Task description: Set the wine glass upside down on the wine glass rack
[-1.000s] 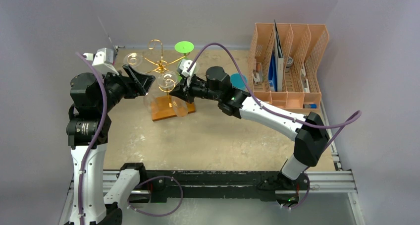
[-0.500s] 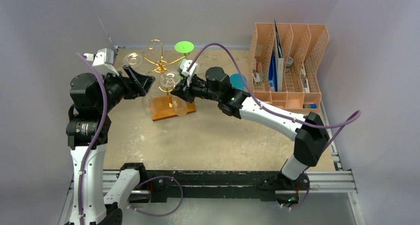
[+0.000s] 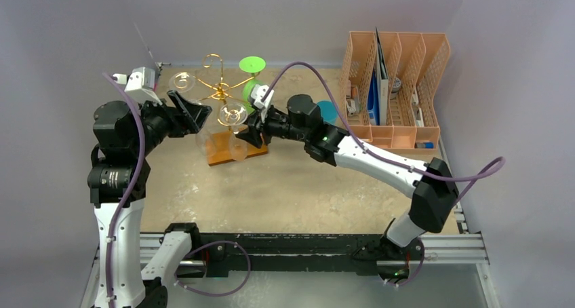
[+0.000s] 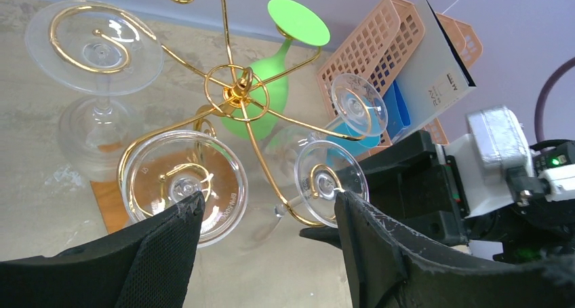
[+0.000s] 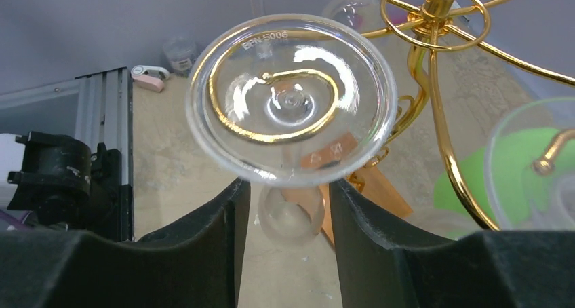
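Note:
The gold wire wine glass rack (image 3: 219, 87) stands on its brown wooden base (image 3: 218, 152) at the back centre. A clear wine glass (image 3: 232, 114) hangs upside down from a front spiral arm. In the right wrist view its foot (image 5: 291, 98) rests on the spiral and its bowl (image 5: 291, 216) hangs between my open fingers (image 5: 203, 240), with gaps on both sides. My right gripper (image 3: 248, 133) (image 5: 285, 189) is open, just right of it. My left gripper (image 3: 195, 114) (image 4: 268, 206) is open and empty, left of the rack. The hung glass (image 4: 330, 182) also shows in the left wrist view.
More clear glasses (image 4: 95, 47) (image 4: 182, 182) (image 4: 356, 104) and a green one (image 3: 252, 65) (image 4: 285, 43) hang on the rack's other arms. An orange file organiser (image 3: 397, 84) stands at the back right, a teal glass (image 3: 327, 110) beside it.
My right gripper has begun to open, still at the rack; the clear glass stays hanging on the spiral arm. The left arm has barely moved.

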You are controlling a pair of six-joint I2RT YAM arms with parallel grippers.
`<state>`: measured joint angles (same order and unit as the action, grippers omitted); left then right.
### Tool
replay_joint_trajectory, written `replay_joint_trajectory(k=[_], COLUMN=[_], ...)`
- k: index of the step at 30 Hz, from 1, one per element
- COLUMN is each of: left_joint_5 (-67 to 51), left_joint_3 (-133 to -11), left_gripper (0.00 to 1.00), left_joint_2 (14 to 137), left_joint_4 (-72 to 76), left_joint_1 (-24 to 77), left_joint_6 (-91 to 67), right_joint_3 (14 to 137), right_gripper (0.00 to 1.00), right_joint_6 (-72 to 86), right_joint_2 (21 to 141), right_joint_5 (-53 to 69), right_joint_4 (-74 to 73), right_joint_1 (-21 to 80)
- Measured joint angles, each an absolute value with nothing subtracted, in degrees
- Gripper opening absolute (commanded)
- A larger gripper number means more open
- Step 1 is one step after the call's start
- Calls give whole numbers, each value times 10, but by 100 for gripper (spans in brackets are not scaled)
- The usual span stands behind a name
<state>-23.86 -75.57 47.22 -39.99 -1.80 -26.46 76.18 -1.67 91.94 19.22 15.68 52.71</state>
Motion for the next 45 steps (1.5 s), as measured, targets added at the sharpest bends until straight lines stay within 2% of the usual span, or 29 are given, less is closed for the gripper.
replay_joint_trajectory(k=[8, 16, 23, 30, 36, 40, 45], left_joint_5=[-254, -300, -303, -315, -318, -318, -318], left_joint_3=[-791, -831, -836, -851, -853, -853, -853], left_gripper=[69, 71, 72, 72, 71, 71, 71], left_joint_2=[481, 491, 463, 429, 431, 435, 441], left_joint_4=[-432, -481, -512, -522, -524, -524, -524], left_joint_1=[-18, -18, -18, -13, -7, -7, -6], left_joint_6=[-244, -193, -170, -169, -169, -170, -171], right_joint_3=[724, 653, 642, 709, 718, 748, 770], right_gripper=[56, 56, 55, 55, 55, 55, 49], right_joint_6=[-15, -3, 86, 240, 324, 339, 339], right_joint_2=[845, 725, 641, 687, 750, 810, 867], right_joint_5=[190, 153, -8, -256, -294, -306, -310], right_joint_4=[132, 21, -90, -222, -250, -272, -271], right_joint_1=[527, 527, 528, 502, 384, 357, 327])
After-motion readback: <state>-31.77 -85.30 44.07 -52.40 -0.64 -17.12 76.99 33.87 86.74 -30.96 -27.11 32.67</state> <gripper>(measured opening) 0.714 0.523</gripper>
